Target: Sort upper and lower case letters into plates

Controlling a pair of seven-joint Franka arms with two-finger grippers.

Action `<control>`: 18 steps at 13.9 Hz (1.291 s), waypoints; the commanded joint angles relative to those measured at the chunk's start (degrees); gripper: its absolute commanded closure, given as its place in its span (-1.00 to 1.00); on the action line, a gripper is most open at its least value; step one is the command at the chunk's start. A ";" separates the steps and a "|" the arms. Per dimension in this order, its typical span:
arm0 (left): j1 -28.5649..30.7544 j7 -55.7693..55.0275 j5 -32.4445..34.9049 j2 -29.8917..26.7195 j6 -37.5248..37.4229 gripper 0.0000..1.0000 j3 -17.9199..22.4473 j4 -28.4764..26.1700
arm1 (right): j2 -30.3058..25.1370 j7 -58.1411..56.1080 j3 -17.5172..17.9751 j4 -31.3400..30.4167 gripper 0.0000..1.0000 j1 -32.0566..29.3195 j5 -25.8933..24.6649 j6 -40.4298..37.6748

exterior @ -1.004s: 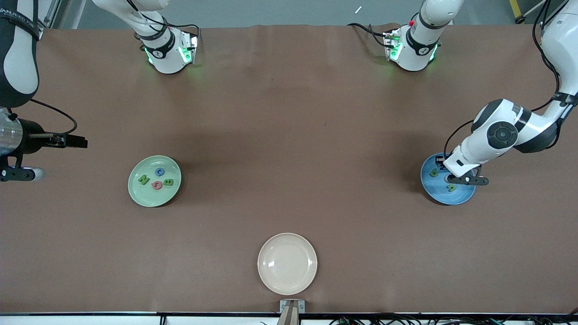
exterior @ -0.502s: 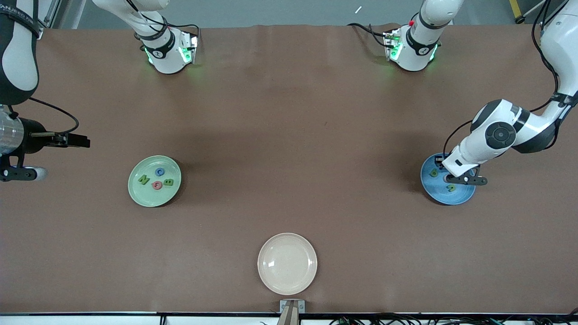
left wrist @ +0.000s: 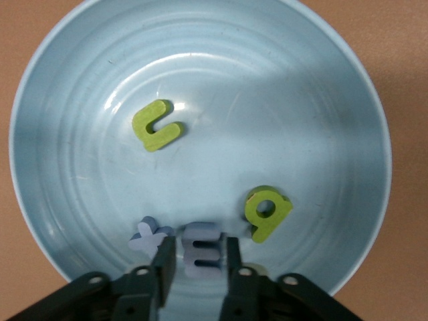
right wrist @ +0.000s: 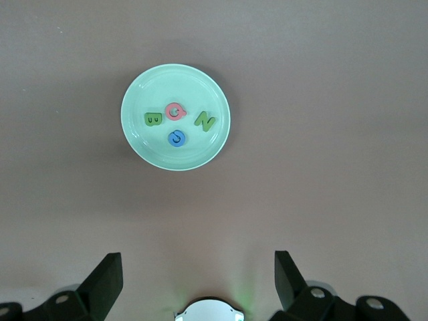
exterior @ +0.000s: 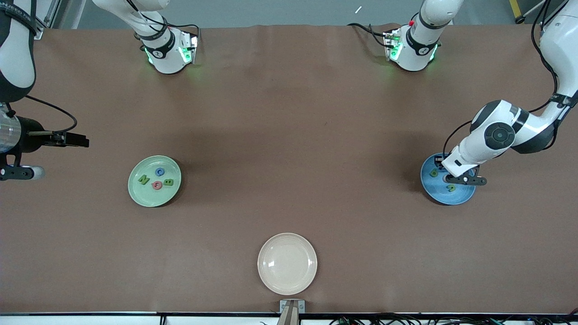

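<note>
Blue plate [exterior: 465, 196] near table [exterior: 289, 135] edge at left arm's end; pale green plate [exterior: 135, 192] toward right arm's end, well apart from it. Cream plate [exterior: 287, 264] near the edge closest to front camera, bare.

In pale green plate: green N [exterior: 144, 179], blue C [exterior: 159, 171], pink Q [exterior: 157, 185], green B [exterior: 168, 182], close together, none stacked. In blue plate: blue m [left wrist: 202, 251], blue t [left wrist: 148, 234] just beside it, two green small letters [left wrist: 157, 127] [left wrist: 267, 212] lying flat and apart.

Left gripper [left wrist: 197, 244]: down low inside blue plate, fingers narrowly parted, straddling the m with a sliver of gap each side, not pinching. The m flat on the plate floor.

Right gripper [right wrist: 197, 277]: over the table edge at right arm's end, fingers spread wide, nothing between them, waiting.

Judged: all eight pieces in plates, capitals and small letters separate, sorting about done.

Handling, judged: tiny, light, stiff, flat pieces; not fragile; likely to skid on the glossy plate or stick to a pad on lift-off. Best taken across the two outer flat edges, fingertips right down at plate level. Watch the t when rising, close to one finger.
</note>
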 commanded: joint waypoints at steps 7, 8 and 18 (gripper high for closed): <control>0.06 1.17 0.28 -1.12 -0.68 -0.99 -4.23 3.98 | -8.66 -0.95 -1.37 -7.58 -1.00 0.36 1.00 2.52; 0.06 1.17 -0.59 -1.20 -0.68 -0.99 -4.58 4.59 | -9.45 -0.95 -1.37 -7.85 -1.00 0.36 1.00 2.52; -14.21 10.38 -26.92 -11.89 -0.68 -0.99 3.46 11.89 | -18.41 -4.91 -1.37 -11.09 -1.00 -0.96 0.82 1.90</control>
